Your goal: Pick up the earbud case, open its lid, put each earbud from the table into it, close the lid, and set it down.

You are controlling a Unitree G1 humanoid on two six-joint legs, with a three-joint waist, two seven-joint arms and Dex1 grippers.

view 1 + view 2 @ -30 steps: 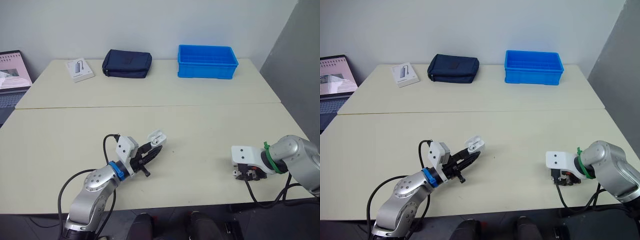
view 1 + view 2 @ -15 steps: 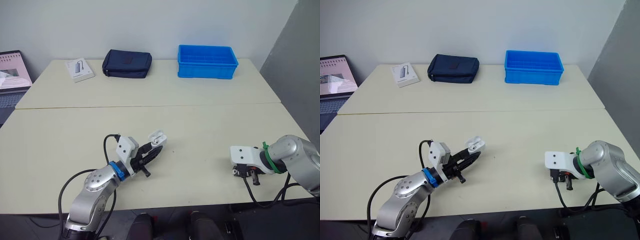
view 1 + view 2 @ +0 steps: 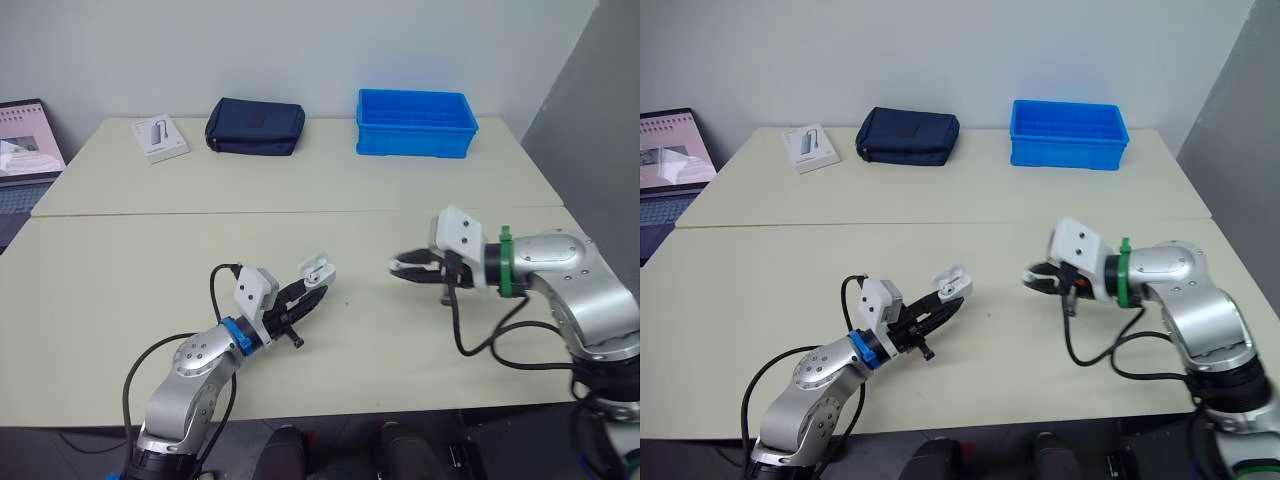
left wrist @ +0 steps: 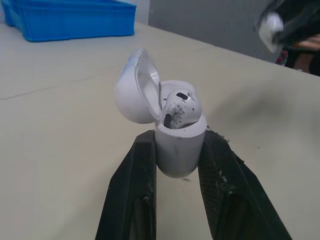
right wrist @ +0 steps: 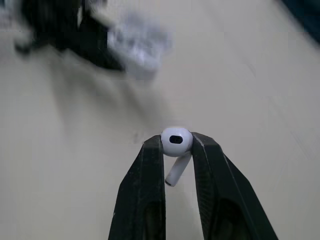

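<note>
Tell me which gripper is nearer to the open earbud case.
Left. The left gripper is shut on the earbud case at its base; the right gripper, holding an earbud, is off to the case's right, apart from it.

We find no word, number or brand that we can read. The small white box on the far table carries some print and the laptop screen shows a page, but both are too small to make out.
</note>
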